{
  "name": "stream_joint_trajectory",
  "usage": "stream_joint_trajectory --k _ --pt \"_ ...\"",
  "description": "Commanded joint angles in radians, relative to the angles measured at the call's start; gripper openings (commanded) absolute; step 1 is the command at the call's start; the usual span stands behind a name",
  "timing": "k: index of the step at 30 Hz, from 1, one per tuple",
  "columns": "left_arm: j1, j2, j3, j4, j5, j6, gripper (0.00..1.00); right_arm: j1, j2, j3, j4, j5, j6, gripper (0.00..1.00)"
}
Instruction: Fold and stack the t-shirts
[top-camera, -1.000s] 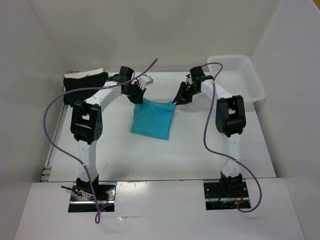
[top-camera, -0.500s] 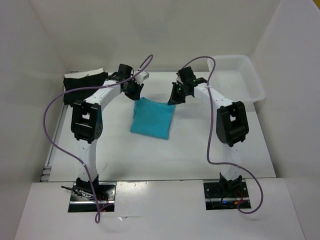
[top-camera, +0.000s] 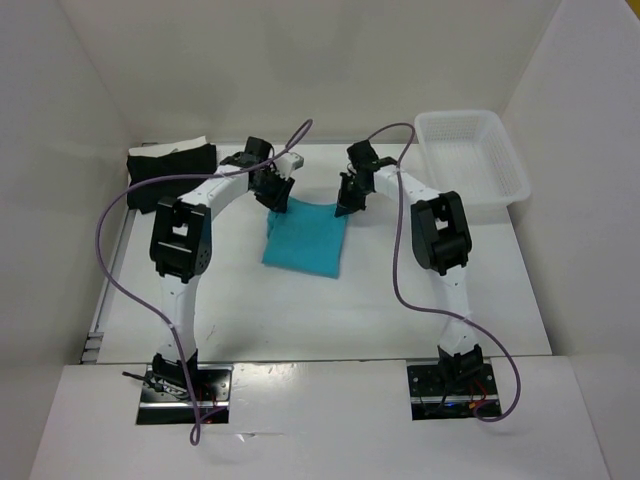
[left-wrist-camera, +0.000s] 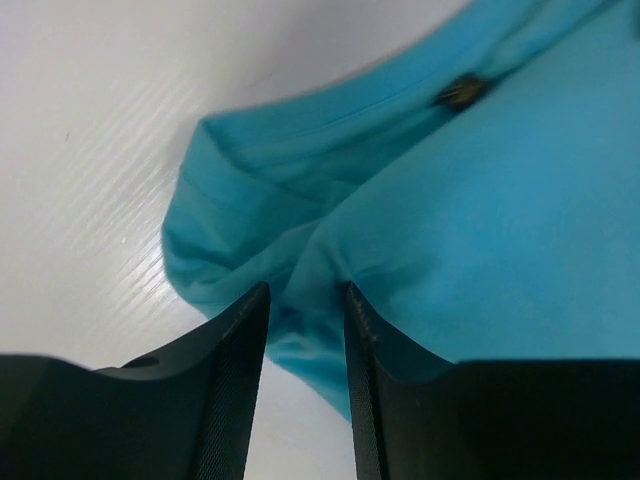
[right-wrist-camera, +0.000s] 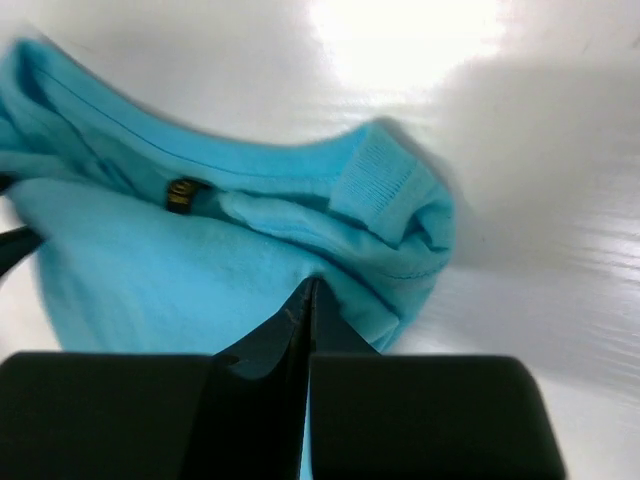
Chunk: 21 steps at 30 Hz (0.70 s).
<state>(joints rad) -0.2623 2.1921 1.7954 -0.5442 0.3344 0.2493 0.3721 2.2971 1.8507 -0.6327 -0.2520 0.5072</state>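
Bright, even light; glare on table (right-wrist-camera: 400, 40); turquoise t-shirt (left-wrist-camera: 500, 230) blurred close-up.

left end effector (left-wrist-camera: 306, 300) parted, over turquoise t-shirt (left-wrist-camera: 480, 220)

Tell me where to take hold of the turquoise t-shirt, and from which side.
Take the turquoise t-shirt at its two far corners, coming down from above and from beyond its far edge. It lies folded flat on the table, so only the edges offer a pinch. At those corners the layers bunch into rounded folds that a gripper can probably close on.
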Motion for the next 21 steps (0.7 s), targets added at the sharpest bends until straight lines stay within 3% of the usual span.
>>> stream_joint_trajectory --k 1,6,10,12,14,15,17,18,21 --pt "0.040 0.038 0.048 -0.002 -0.161 -0.059 0.43 -0.002 -0.018 0.084 -0.018 0.042 -0.012 0.00" --pt "0.090 -0.054 0.039 0.046 -0.256 -0.091 0.45 -0.002 -0.018 0.105 -0.039 0.042 -0.032 0.00" --pt "0.090 -0.178 -0.013 0.055 -0.296 -0.044 0.56 -0.002 -0.077 0.105 -0.039 0.042 -0.032 0.00" --pt "0.090 -0.227 -0.053 0.055 -0.284 -0.044 0.62 -0.002 -0.102 0.082 -0.039 0.042 -0.041 0.05" --pt "0.090 -0.236 -0.063 0.000 -0.169 -0.015 0.69 0.007 -0.143 0.053 -0.030 0.033 -0.041 0.10" --pt "0.090 -0.236 -0.073 -0.026 -0.111 -0.005 0.82 0.016 -0.157 0.042 -0.030 0.033 -0.041 0.17" --pt "0.090 -0.236 -0.125 -0.092 0.072 0.018 0.96 0.016 -0.203 -0.005 -0.021 0.033 -0.041 0.25" --pt "0.090 -0.236 -0.155 -0.092 0.112 0.018 1.00 0.016 -0.218 -0.025 -0.021 0.033 -0.041 0.32" --pt "0.081 -0.223 -0.261 -0.079 0.184 0.005 1.00 0.016 -0.277 -0.106 -0.001 0.042 -0.041 0.39"
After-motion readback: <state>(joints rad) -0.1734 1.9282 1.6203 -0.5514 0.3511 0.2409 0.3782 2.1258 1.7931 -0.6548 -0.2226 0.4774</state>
